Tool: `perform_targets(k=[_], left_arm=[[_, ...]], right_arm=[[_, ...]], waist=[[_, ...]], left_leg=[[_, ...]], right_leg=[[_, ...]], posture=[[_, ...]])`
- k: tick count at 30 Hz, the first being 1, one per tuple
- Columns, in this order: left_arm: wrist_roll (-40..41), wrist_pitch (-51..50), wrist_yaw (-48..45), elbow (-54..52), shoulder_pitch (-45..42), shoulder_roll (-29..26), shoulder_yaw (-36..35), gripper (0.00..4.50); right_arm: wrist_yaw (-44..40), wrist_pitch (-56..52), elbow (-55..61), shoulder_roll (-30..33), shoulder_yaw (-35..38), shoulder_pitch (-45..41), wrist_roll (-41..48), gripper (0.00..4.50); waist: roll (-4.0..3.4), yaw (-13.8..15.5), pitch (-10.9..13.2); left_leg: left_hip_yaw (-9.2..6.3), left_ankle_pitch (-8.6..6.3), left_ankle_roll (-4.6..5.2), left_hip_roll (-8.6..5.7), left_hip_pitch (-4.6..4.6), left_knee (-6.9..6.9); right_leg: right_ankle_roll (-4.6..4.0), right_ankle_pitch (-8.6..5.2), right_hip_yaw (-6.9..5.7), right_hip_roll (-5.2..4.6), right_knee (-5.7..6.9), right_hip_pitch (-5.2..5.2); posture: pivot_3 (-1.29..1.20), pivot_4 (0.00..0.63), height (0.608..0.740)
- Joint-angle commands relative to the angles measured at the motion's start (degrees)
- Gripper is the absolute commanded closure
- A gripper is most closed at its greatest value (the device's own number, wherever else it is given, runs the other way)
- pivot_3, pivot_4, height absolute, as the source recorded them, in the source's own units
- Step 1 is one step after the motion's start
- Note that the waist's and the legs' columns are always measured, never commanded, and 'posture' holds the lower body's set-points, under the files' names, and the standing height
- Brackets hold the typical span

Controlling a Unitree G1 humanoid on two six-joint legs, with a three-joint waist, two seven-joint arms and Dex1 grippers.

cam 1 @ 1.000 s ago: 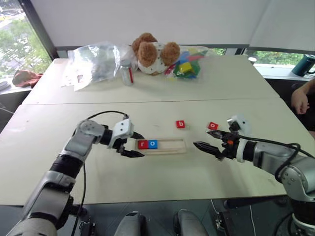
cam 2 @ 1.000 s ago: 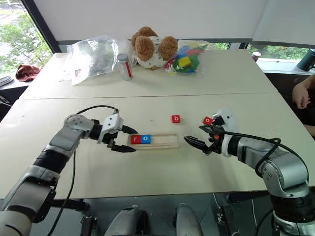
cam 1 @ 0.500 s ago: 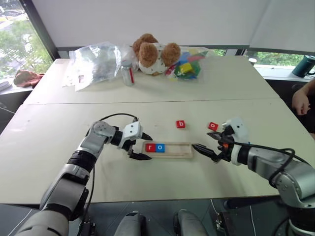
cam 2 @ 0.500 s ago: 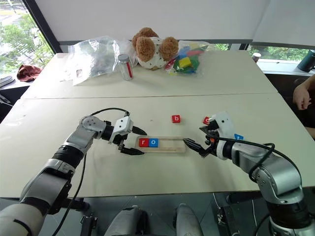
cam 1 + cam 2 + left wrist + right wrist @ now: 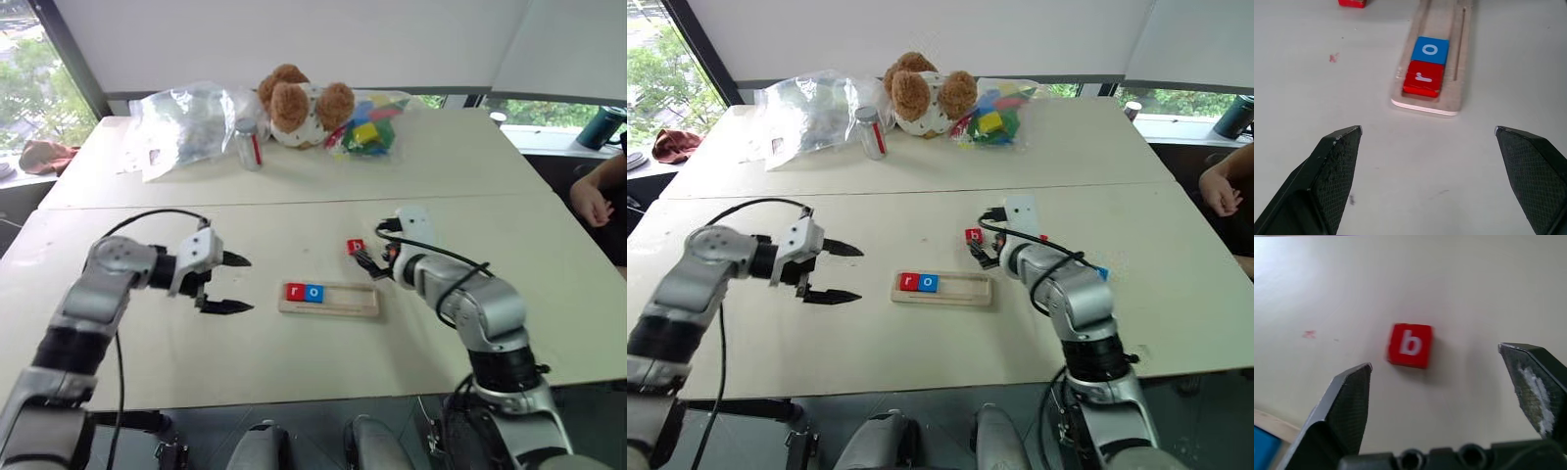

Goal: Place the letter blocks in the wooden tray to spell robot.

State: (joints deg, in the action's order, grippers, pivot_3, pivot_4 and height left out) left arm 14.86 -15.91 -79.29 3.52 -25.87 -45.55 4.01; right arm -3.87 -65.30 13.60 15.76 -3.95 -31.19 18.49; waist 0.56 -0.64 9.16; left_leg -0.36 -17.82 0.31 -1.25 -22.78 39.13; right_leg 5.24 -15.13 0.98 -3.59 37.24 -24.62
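The wooden tray (image 5: 343, 300) lies mid-table with a red "r" tile (image 5: 295, 291) and a blue "o" tile (image 5: 313, 292) at its left end. The rest of its groove is bare. A red "b" tile (image 5: 1410, 345) lies on the table just beyond the tray. My right gripper (image 5: 1436, 357) is open, low over the table, with the "b" between and just ahead of its fingers (image 5: 1347, 401). My left gripper (image 5: 247, 284) hangs open to the left of the tray, apart from it and holding nothing. A blue tile's corner (image 5: 1101, 272) peeks out behind my right forearm.
At the table's far side sit a teddy bear (image 5: 299, 103), a clear plastic bag (image 5: 186, 122), a small jar (image 5: 248, 147) and a bag of coloured toy blocks (image 5: 367, 127). A person's hand (image 5: 593, 201) rests at the right edge.
My left gripper has drawn back to the left, away from the tray's end. My right gripper has swung from the right of the tray over to the "b" tile.
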Motion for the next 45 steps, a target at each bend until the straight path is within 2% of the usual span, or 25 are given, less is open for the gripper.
perform_targets(k=[1,6,13,16,21,25,30,33,37,40,45], left_arm=[[4.90,-7.13,4.36,-11.30,2.32,-2.37,-5.80,0.03],[6.83,-11.65,9.68,-17.31,6.50,-3.03,-8.88,0.03],[7.21,-12.25,13.31,-19.20,8.31,-2.82,-8.36,0.03],[7.11,-11.94,14.05,-19.20,8.29,-2.84,-7.69,0.00],[7.29,-11.91,14.68,-19.43,7.84,-2.87,-7.08,0.00],[7.36,-11.76,14.59,-19.45,6.65,-2.25,-5.47,0.00],[7.59,-10.84,12.86,-18.38,4.02,-0.29,-1.52,0.00],[7.37,-10.07,11.07,-16.39,1.48,1.18,0.98,0.00],[5.87,-7.81,7.33,-13.37,-0.55,0.63,3.91,0.00],[5.30,-6.24,5.07,-10.80,-2.39,0.86,5.42,0.00],[3.28,-3.57,3.60,-7.23,-4.91,2.36,7.59,0.00]], right_arm=[[2.50,-0.64,-1.45,-3.75,0.59,-1.37,-1.70,0.00],[3.61,-0.70,-4.95,-7.79,1.29,-2.67,-2.71,0.00],[4.65,4.67,-13.91,-10.48,0.10,-4.89,-6.71,0.00],[4.58,7.68,-17.49,-11.37,-0.84,-5.91,-8.73,0.83],[3.99,10.28,-18.78,-11.47,-1.99,-5.83,-11.21,3.35],[1.81,11.42,-14.36,-7.64,-5.68,-5.45,-14.43,3.37],[1.52,1.12,5.34,-1.48,-0.90,1.77,-14.65,3.37],[3.41,-12.08,17.57,-4.98,8.37,5.91,-13.95,3.37],[5.96,-23.85,28.74,-10.46,14.08,10.39,-16.48,3.37],[6.97,-26.90,31.82,-13.99,15.27,14.17,-17.53,3.37],[8.13,-23.75,29.33,-18.09,15.61,17.18,-18.77,3.37]], waist=[[0.00,0.17,0.00],[-0.01,-0.35,0.00],[-0.01,-0.53,0.00],[-0.01,-0.59,0.00],[-0.01,-0.93,0.00],[-0.02,-1.63,0.01],[-0.05,-0.79,0.02],[-0.05,-0.11,0.02],[-0.05,-0.32,0.02],[-0.06,-0.29,0.02],[-0.06,-0.31,0.02]], left_leg=[[-0.01,0.00,0.00,-0.01,-0.03,0.02],[-0.01,0.00,-0.01,-0.07,0.00,0.02],[0.00,0.03,-0.06,-0.06,0.16,-0.04],[0.03,0.03,-0.06,-0.07,0.29,-0.04],[0.04,0.03,-0.06,-0.05,0.30,-0.08],[0.03,0.04,-0.07,-0.04,0.30,-0.11],[-0.01,0.02,-0.05,-0.06,0.17,-0.12],[-0.01,0.01,-0.03,-0.06,0.04,-0.13],[0.04,0.02,-0.04,-0.06,0.06,-0.10],[0.05,0.02,-0.04,-0.06,0.11,-0.10],[0.09,0.03,-0.04,-0.08,0.19,-0.07]], right_leg=[[0.00,0.00,0.00,-0.01,-0.02,0.00],[0.00,0.00,0.01,-0.04,-0.02,0.00],[0.00,0.00,0.00,0.01,0.02,0.09],[0.00,0.00,0.02,0.01,0.02,0.20],[0.00,0.00,0.02,0.02,0.04,0.16],[-0.01,0.00,0.02,0.02,0.05,0.16],[0.00,0.00,0.00,0.00,0.01,0.08],[0.00,0.00,-0.01,0.00,-0.03,-0.01],[0.00,0.00,0.03,0.03,-0.01,-0.02],[-0.01,0.00,0.02,0.06,0.04,0.00],[-0.01,0.00,-0.03,0.17,0.05,0.08]], posture=[[0.00,0.150,0.740],[0.00,0.150,0.740],[0.00,0.150,0.740],[0.00,0.150,0.740],[0.00,0.150,0.740],[0.00,0.150,0.740],[0.00,0.150,0.740],[0.00,0.150,0.740],[0.00,0.150,0.740],[0.00,0.150,0.740],[0.00,0.150,0.740]])
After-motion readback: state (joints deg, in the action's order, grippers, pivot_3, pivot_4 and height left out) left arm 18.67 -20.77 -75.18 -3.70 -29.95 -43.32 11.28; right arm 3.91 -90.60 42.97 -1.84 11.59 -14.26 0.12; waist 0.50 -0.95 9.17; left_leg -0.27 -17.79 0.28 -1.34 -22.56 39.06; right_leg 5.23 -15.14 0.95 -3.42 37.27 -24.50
